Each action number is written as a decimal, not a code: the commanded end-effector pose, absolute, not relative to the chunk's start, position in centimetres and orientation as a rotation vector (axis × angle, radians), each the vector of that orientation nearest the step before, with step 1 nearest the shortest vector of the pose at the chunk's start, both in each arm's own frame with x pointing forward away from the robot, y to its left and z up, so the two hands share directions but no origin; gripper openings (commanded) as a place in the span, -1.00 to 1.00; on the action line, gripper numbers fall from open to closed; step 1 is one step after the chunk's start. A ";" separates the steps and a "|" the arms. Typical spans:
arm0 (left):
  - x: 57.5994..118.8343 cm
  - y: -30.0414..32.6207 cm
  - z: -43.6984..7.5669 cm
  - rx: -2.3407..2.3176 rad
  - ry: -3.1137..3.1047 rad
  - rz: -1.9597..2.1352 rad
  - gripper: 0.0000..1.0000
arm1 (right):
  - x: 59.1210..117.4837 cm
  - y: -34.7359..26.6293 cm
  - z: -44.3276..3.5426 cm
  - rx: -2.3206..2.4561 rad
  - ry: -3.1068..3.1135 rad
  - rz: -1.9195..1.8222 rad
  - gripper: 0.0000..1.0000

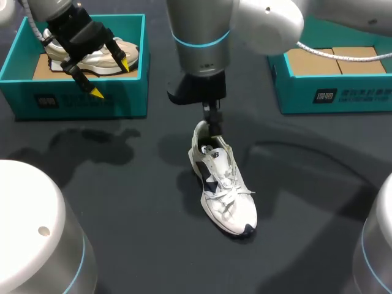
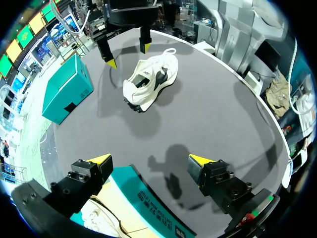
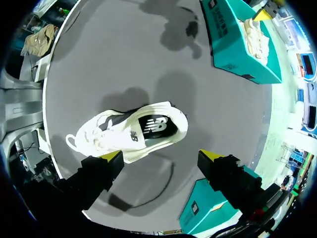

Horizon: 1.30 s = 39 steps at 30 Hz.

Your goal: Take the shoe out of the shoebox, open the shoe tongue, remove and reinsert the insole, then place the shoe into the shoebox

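Right gripper (image 3: 161,155) spread over shoe (image 1: 223,190) | logo (image 3: 155,124) on insole (image 3: 168,131) | shoebox (image 1: 116,98) labelled

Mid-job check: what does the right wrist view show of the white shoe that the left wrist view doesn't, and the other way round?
Only the right wrist view looks straight down into the white shoe, with the dark insole lying inside. Only the left wrist view shows the right tool from outside, open and above that shoe. Both show the shoe resting on the table, and the teal shoebox holding a second shoe.
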State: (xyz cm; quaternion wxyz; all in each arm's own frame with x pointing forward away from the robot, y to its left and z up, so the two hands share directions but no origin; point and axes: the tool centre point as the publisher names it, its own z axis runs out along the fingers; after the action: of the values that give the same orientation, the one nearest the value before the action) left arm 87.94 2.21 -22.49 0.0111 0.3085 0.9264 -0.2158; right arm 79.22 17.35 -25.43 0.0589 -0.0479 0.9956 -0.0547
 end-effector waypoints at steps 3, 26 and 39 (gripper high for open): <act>87.9 2.2 -22.5 0.963 2.890 -0.669 1.00 | 81.1 17.7 -27.4 -0.653 2.926 -0.163 1.00; 87.9 2.2 -22.5 0.963 2.890 -0.669 1.00 | 85.5 19.2 -34.4 -0.613 3.004 0.037 1.00; 87.9 2.2 -22.5 0.963 2.890 -0.669 1.00 | 87.0 19.9 -37.7 -0.526 3.052 0.118 0.95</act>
State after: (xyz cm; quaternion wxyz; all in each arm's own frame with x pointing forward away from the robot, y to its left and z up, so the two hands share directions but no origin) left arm 87.94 2.21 -22.49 0.0111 0.3085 0.9264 -0.2157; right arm 86.37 19.35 -36.74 0.0253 -0.1701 0.9844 0.0366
